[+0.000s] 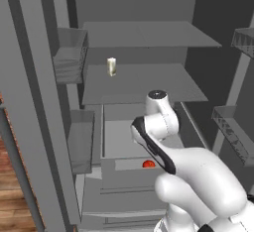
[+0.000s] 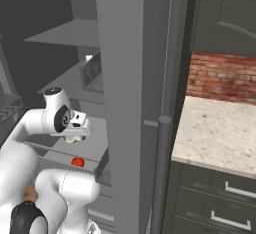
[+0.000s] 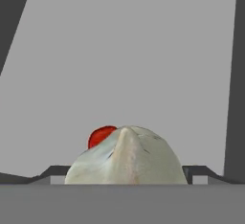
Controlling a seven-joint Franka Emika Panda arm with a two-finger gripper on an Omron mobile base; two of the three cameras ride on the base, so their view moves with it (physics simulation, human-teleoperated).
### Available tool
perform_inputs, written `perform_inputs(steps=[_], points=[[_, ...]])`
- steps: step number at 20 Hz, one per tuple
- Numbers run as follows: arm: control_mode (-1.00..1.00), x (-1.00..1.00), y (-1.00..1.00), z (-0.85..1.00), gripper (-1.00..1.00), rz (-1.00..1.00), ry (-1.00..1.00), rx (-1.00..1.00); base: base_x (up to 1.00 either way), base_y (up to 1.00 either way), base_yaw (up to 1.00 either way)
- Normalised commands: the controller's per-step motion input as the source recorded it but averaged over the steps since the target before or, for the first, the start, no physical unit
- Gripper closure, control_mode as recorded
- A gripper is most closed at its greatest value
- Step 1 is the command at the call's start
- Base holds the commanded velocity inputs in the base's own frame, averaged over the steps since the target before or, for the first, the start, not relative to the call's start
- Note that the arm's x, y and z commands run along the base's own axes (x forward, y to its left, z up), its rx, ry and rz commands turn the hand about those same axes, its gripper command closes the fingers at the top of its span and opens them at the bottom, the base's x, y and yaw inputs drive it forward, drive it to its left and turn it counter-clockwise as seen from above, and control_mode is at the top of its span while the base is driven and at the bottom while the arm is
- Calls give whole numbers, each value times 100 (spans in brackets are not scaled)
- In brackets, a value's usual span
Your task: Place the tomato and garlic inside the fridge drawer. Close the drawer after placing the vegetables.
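The fridge drawer (image 1: 102, 132) stands pulled out below the shelves, and its pale grey floor (image 3: 124, 50) spreads across the hand view. The tomato (image 1: 148, 164) lies inside it near the front wall; it is a small red ball, also seen as the tomato (image 2: 77, 162) and, behind the garlic, the tomato (image 3: 99, 136). My gripper (image 2: 73, 136) points down over the drawer, shut on the garlic (image 3: 125, 157), a whitish-grey bulb that hides most of the fingers. The garlic (image 2: 74, 139) peeks out under the hand.
A cream carton (image 1: 111, 67) stands on the middle fridge shelf (image 1: 149, 85). Door bins (image 1: 69, 63) hang on the open left door, and wire-like bins (image 1: 233, 132) on the right. The right fridge door (image 2: 130, 103) stands close to the arm, with a stone counter (image 2: 215, 133) beyond it.
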Motion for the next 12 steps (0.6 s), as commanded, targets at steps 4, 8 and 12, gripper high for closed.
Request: perform_inputs(steps=[4, 8, 12], points=[[-100, 35, 0, -37, 100, 0, 2, 0, 0, 0, 0], [-100, 34, 0, -34, 100, 0, 4, 0, 0, 0, 0], [-100, 32, 0, -23, 100, 0, 5, 0, 0, 0, 0]])
